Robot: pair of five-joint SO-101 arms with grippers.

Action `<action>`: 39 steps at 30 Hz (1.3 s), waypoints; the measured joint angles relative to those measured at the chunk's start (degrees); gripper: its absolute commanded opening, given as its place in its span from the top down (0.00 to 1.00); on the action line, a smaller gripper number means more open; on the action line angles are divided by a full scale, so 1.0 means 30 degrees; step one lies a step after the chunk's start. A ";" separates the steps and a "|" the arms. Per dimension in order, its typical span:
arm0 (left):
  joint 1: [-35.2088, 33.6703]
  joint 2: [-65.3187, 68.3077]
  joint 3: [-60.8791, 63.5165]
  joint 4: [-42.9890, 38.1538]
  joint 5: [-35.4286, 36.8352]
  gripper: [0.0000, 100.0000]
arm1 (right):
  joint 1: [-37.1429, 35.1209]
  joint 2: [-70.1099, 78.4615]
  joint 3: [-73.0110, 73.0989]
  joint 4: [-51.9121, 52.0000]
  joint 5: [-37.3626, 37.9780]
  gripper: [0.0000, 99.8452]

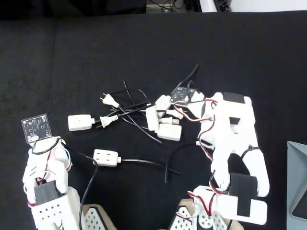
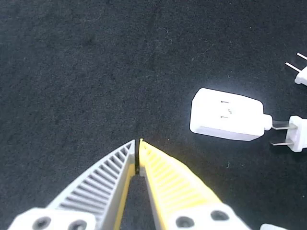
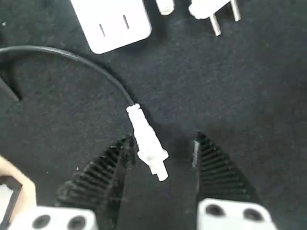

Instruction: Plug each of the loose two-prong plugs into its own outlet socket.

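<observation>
Plug [image 3: 146, 143] at right gripper [image 3: 162, 139]?
– White, on black cord [image 3: 72, 60], lying btw its spread fingers, near one. Socket block [image 3: 112, 21] beyond, mat [image 3: 249, 86] btw.
Left gripper [image 2: 138, 143]?
– Tips together; 2nd socket block [image 2: 228, 115] ahead, off to a side, w/ pronged plug [image 2: 293, 134] at its end.

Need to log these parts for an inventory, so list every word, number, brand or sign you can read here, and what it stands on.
No text can be read in these views.
On the white outlet block: two slots, no print to be seen.
On the other outlet block, in the right wrist view: two slots, no print.
On the dark board on an arm: pale specks, too small to read.
</observation>
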 measured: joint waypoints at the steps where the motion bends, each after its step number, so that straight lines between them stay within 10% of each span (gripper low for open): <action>1: 0.0000 0.0000 0.0000 0.0000 0.0000 0.97 | 0.0000 0.0000 0.0000 0.0029 0.0000 0.78; 24: 0.0000 0.0000 0.0000 0.0000 0.0000 0.97 | -0.0908 0.3223 0.0352 -0.0059 0.2491 0.75; 31: 0.0000 0.0000 0.0000 0.0000 0.0000 0.97 | -0.0733 0.4249 -0.0088 -0.1407 0.2784 0.98; 39: 0.0000 0.0000 0.0000 0.0000 0.0000 0.97 | -0.0703 0.4161 -0.0938 0.0850 0.2784 0.99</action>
